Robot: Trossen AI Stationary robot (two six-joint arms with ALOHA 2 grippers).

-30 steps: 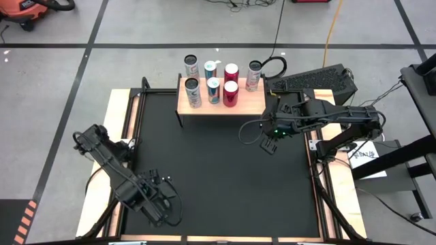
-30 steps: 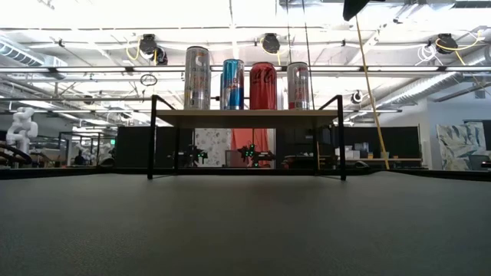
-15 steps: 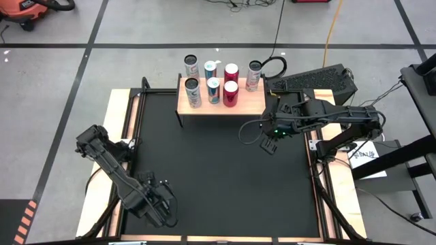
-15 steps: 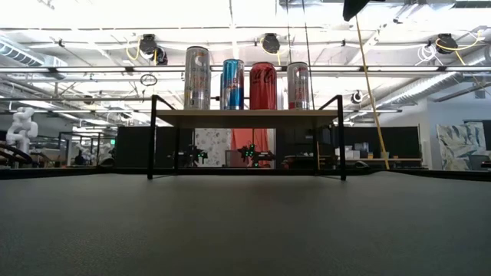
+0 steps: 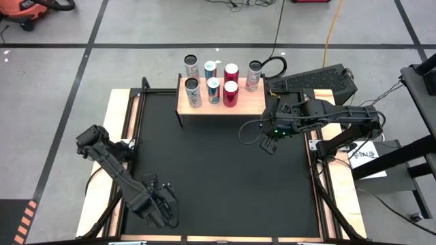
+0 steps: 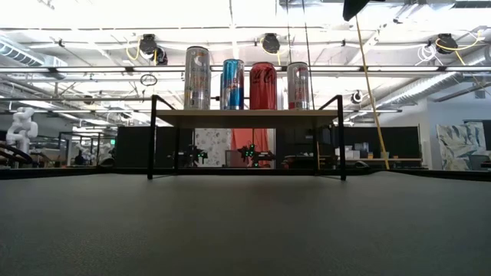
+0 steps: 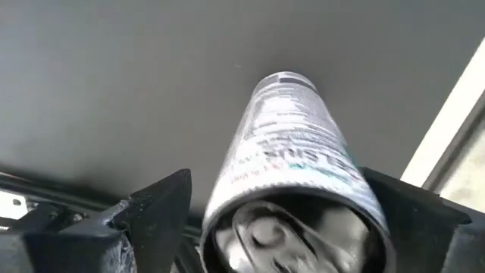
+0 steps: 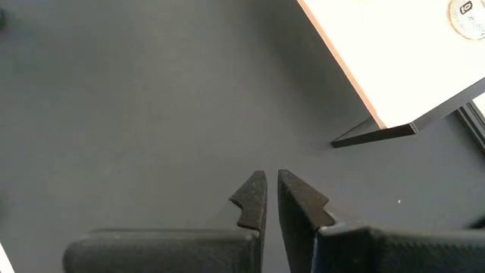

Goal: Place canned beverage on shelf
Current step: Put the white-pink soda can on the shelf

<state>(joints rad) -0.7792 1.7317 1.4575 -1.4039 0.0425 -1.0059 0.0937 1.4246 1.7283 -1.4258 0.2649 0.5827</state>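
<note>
Left gripper low over the near-left part of the large black mat, fingers spread wide on either side of a silver-and-white printed beverage can standing upright between them; fingers flank the can closely, contact itself not clear. Can seen end-on in the left wrist view, pull-tab top toward the camera; in the high view hidden under the gripper.

Right gripper hanging above the mat near the right front leg of the shelf, fingertips almost together, nothing between them. Same gripper placed in the high view just right of mat centre, clear of the shelf.

Count on the small light-wood shelf on thin black legs: seven upright cans. Back row of four: silver can, blue can, red can, silver-pink can. Front row of three: silver can, blue can, red can. Front-right spot bare wood.

Low view: shelf seen edge-on, only four can columns visible, front row masking back row; right gripper's fingertips visible at the top edge, left gripper not visible there. Right wrist view: corner of the shelf board and one black leg foot.

Surroundings: wooden table edge around the mat, black keyboard at the right rear, grey floor with black tape lines.
</note>
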